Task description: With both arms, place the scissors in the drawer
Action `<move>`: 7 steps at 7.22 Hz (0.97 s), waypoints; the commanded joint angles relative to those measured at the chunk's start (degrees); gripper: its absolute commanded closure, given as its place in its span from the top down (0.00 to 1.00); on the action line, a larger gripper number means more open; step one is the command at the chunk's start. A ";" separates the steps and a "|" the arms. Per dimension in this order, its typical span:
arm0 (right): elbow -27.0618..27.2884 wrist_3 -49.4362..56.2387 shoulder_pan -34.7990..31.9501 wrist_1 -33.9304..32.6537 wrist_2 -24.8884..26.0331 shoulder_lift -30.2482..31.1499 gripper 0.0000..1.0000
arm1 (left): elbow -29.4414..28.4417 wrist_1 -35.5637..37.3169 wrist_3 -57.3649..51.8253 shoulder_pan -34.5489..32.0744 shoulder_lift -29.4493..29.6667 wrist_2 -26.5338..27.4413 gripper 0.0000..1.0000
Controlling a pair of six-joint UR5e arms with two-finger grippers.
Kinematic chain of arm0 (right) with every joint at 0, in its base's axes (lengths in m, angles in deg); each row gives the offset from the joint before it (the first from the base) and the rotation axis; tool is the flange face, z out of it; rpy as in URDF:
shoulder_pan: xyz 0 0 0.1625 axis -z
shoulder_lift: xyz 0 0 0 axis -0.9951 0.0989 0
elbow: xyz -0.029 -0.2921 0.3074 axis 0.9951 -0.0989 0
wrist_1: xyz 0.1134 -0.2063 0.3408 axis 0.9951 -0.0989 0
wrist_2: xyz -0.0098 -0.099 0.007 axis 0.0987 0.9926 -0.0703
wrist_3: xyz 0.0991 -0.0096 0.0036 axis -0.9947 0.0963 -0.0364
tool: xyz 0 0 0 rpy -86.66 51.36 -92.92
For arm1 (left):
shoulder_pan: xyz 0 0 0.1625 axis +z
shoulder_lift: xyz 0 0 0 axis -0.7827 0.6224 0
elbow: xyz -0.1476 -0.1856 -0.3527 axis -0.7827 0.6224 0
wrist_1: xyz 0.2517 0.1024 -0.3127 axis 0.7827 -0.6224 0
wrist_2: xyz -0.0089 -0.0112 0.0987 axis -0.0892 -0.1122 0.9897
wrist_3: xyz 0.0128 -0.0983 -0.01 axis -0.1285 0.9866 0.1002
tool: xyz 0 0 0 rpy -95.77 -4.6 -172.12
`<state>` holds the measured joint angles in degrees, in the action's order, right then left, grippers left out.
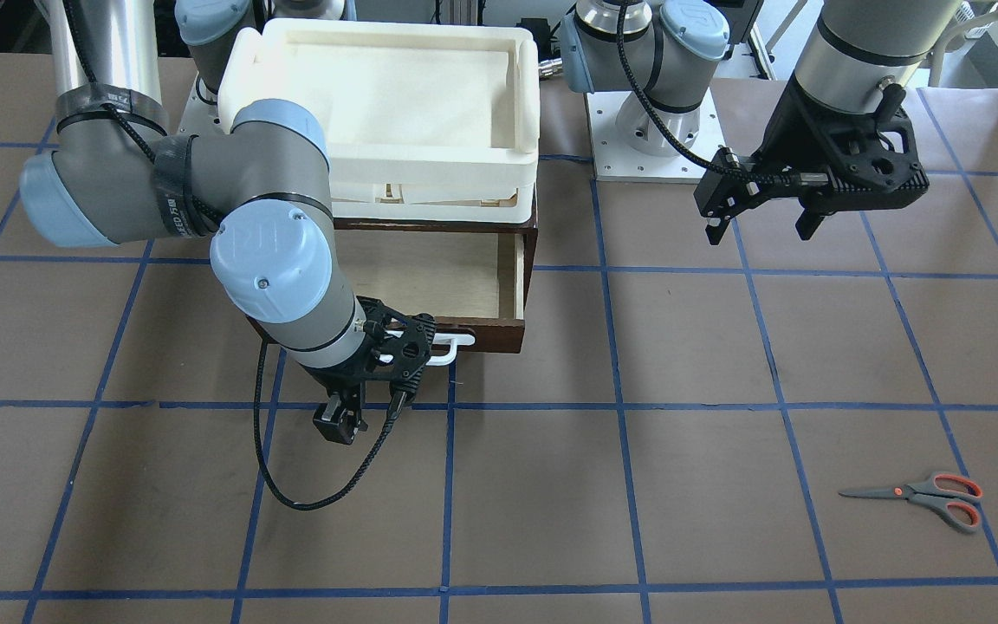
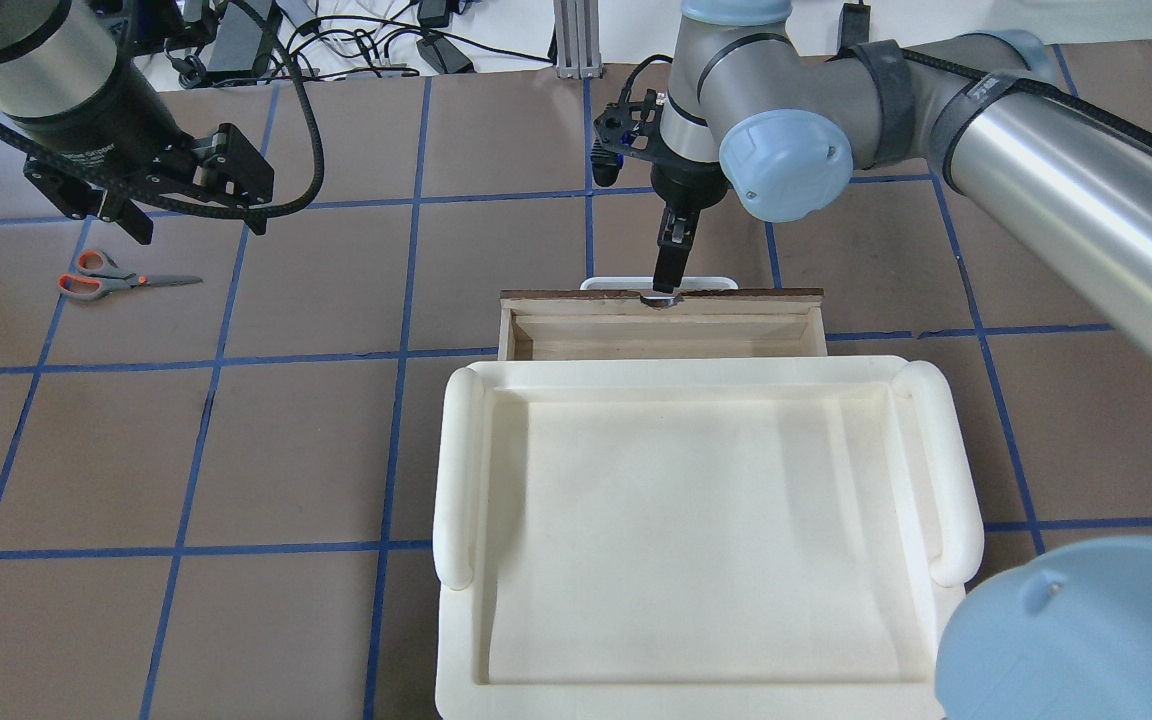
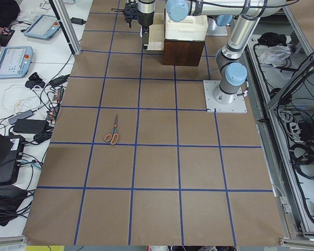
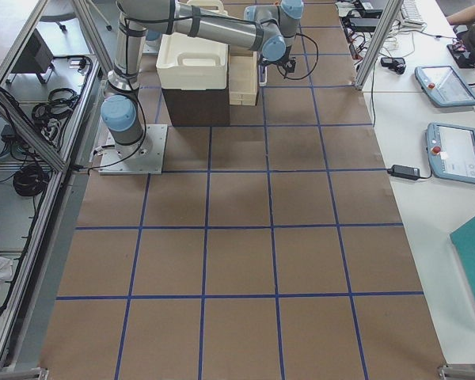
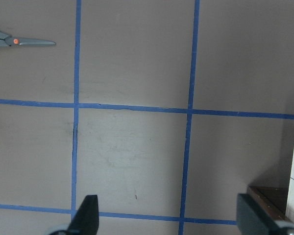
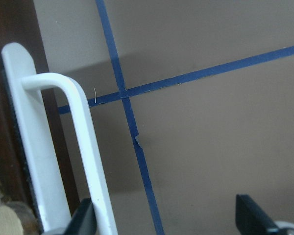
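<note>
One brown-papered table (image 1: 707,347), blue tape grid (image 1: 620,406), scissors (image 1: 923,496), benches (image 4: 404,134) beside

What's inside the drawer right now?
The drawer shows only bare plywood; scissors lie out on the table. Its rear sits hidden under the tray, one end behind the right arm.

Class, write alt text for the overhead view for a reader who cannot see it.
The drawer stands open beneath a cream tray, the right pincer open at its white handle. The scissors lie on the table far to the left, near the open left pincer.
</note>
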<state>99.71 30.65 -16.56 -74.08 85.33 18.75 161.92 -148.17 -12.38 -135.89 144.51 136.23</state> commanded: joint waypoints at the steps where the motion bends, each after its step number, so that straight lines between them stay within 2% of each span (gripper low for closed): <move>1: -0.43 0.18 0.07 -0.16 0.09 -0.64 1.00 | 0.00 -0.03 0.00 0.00 0.00 0.00 1.00; 7: -3.42 0.79 0.95 0.19 0.00 -0.56 1.00 | 0.00 0.06 0.00 0.00 0.00 -0.08 1.00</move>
<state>96.75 31.30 -15.69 -73.92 85.29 18.13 161.92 -148.12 -12.38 -135.88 144.51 136.15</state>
